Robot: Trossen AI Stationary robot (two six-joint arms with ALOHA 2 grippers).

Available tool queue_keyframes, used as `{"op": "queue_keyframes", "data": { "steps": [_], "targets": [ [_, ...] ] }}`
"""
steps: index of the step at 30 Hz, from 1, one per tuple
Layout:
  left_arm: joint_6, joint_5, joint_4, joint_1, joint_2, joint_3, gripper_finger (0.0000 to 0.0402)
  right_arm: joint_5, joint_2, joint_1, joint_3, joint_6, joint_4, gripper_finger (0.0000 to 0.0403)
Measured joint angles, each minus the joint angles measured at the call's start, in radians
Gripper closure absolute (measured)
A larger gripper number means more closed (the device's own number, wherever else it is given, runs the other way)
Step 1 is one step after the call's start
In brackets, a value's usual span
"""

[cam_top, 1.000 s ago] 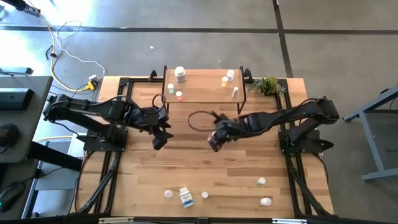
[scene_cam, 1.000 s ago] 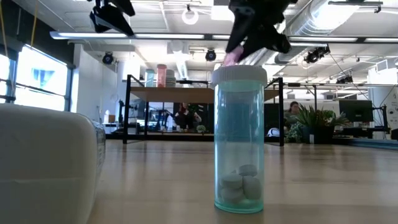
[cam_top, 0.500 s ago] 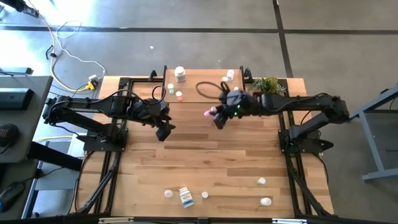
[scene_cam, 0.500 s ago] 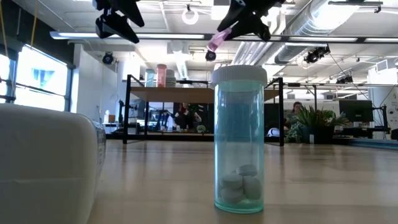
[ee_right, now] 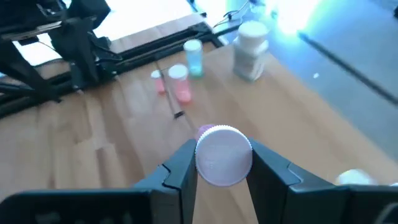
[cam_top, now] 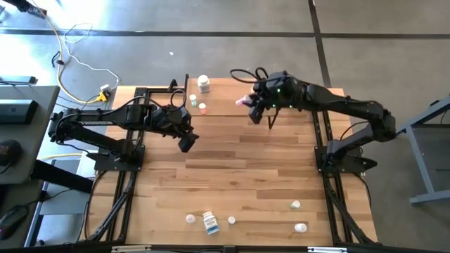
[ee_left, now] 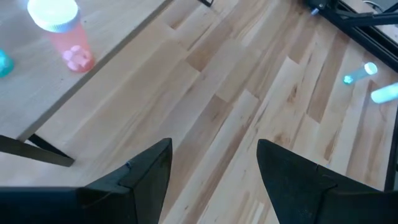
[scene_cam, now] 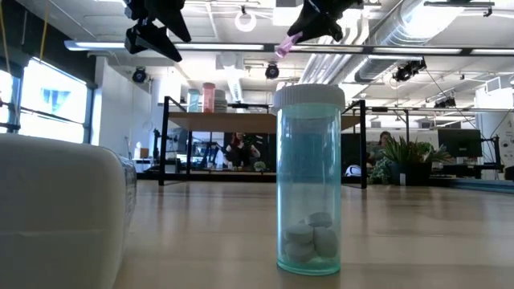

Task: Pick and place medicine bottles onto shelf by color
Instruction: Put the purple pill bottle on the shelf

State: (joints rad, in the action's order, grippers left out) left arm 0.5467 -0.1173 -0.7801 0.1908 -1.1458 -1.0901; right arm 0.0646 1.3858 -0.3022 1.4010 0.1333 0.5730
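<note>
Above the shelf (cam_top: 225, 98), the right claw (cam_top: 247, 102) is clamped on a pink bottle (ee_right: 222, 155) with a white cap, held in the air. Over the table (cam_top: 232, 176) just in front of the shelf, the left claw (cam_top: 187, 143) hangs parted and empty.

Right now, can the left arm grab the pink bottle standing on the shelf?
Probably yes. The left gripper is open and empty, just in front of the shelf, and the pink bottle stands near the edge with nothing blocking it.
</note>
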Motion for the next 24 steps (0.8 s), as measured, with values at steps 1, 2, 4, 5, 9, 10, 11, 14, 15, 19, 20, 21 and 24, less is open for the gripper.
{"op": "queue_keyframes", "data": {
  "steps": [1,2,4,5,9,10,11,14,15,19,20,21,24],
  "targets": [
    [0.000,0.000,0.000,0.000,0.000,0.000,0.0174,-0.003,0.001,-0.013,0.015,-0.024,0.028,0.0300],
    [0.001,0.000,0.000,0.000,0.000,0.000,0.0174,-0.003,0.002,-0.024,0.027,-0.046,0.051,0.0300],
    [0.000,0.000,0.000,0.000,0.000,0.000,0.0174,-0.002,0.007,-0.045,0.045,-0.074,0.075,0.0300],
    [0.001,0.000,0.000,0.000,0.000,0.000,0.0174,-0.002,0.008,-0.057,0.047,-0.087,0.098,0.0300],
    [0.019,0.000,0.000,0.000,0.000,0.000,0.0174,-0.010,0.022,-0.091,0.045,-0.117,0.155,0.0300],
    [0.024,-0.001,0.000,0.000,0.000,0.000,0.0174,-0.010,0.028,-0.097,0.045,-0.128,0.176,0.0300],
    [0.024,-0.001,0.001,0.000,0.000,0.000,0.0174,-0.013,0.033,-0.100,0.045,-0.137,0.184,0.0300],
    [0.026,-0.002,0.003,0.000,0.000,0.000,0.0174,-0.014,0.054,-0.110,0.044,-0.148,0.234,0.0300],
    [0.026,-0.002,0.003,0.000,0.000,0.001,0.0174,-0.014,0.059,-0.111,0.044,-0.154,0.240,0.0300],
    [0.026,-0.002,0.005,0.000,-0.005,0.001,0.0174,-0.014,0.092,-0.110,0.044,-0.180,0.261,0.0300],
    [0.026,-0.002,0.006,0.000,-0.006,0.001,0.0174,-0.014,0.102,-0.110,0.044,-0.193,0.264,0.0300],
    [0.026,-0.002,0.009,0.000,-0.007,0.001,0.0174,-0.014,0.111,-0.110,0.043,-0.203,0.268,0.0300],
    [0.026,-0.002,0.008,0.000,-0.011,0.001,0.0174,-0.014,0.134,-0.110,0.043,-0.238,0.269,0.0300]
  ]
}}
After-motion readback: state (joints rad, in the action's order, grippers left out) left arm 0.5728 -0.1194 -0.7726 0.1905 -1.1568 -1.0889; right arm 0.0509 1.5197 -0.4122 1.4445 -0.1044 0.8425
